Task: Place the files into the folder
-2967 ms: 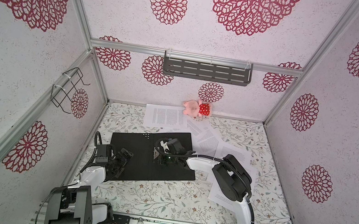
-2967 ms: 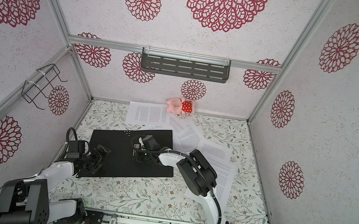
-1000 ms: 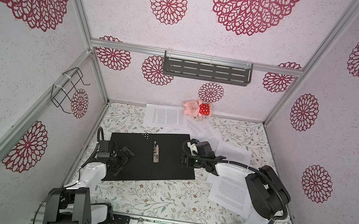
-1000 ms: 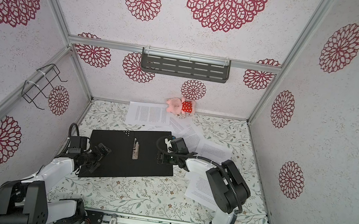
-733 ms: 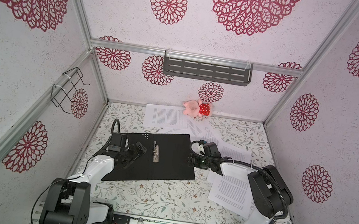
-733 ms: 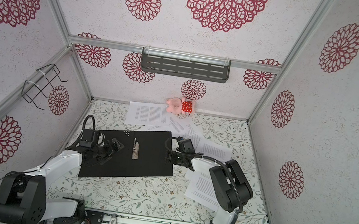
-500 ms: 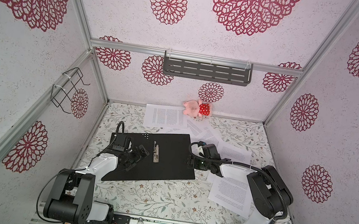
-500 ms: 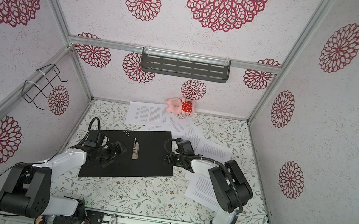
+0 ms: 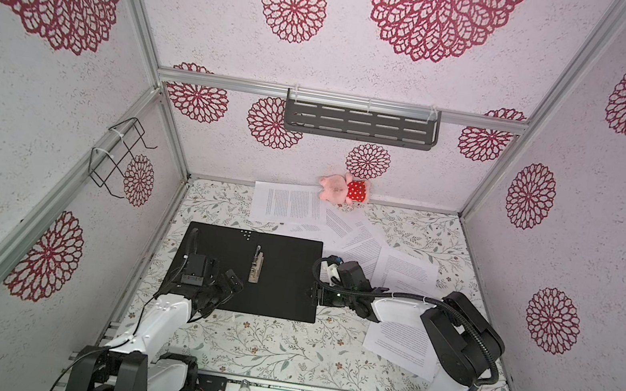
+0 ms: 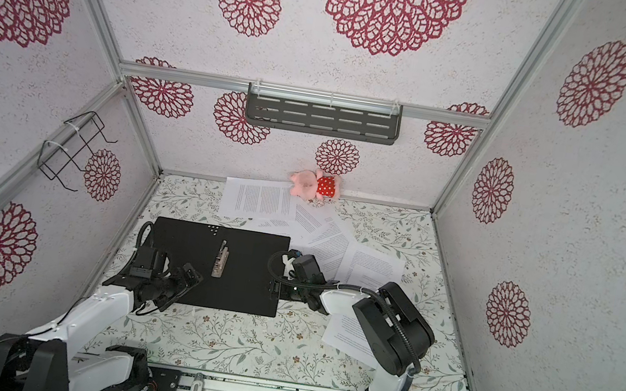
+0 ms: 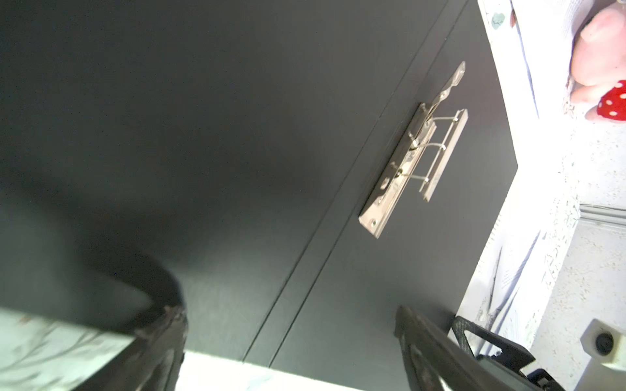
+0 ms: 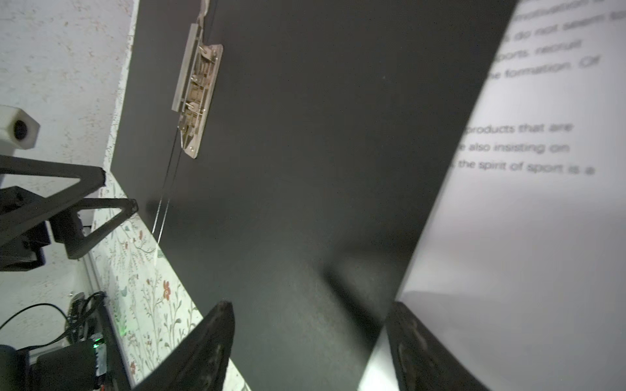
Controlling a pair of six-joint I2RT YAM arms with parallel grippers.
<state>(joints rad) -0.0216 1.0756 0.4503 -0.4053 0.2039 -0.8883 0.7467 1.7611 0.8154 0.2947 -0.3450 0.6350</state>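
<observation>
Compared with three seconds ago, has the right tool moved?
Yes. The right tool has moved rightward, from the clip to the right edge of the folder, now in line with the pink toy.

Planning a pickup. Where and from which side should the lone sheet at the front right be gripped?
Probably the front corner of the sheet on the folder side: it lies flat, and the right arm covers its far edge. Come in low from that side, slipping one jaw under.
</observation>
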